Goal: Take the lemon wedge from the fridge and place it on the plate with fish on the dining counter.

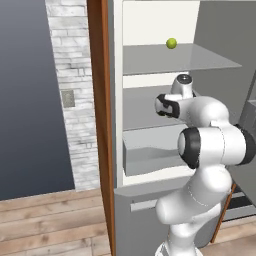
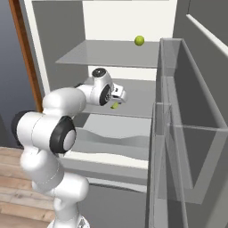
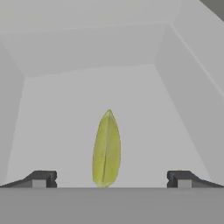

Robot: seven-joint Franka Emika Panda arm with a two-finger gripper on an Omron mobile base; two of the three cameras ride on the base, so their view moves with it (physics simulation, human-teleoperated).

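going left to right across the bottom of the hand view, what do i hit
left fingertip → lemon wedge → right fingertip, all on the grey fridge shelf

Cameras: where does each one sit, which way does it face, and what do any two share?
Left base view: behind-left of the arm, facing the open fridge; elbow and wrist show.
Right base view: behind-right, facing the same shelves; arm and open gripper over the lemon wedge.
Hand view: looks along the fingers at the wedge.
Both base views share the round green fruit.
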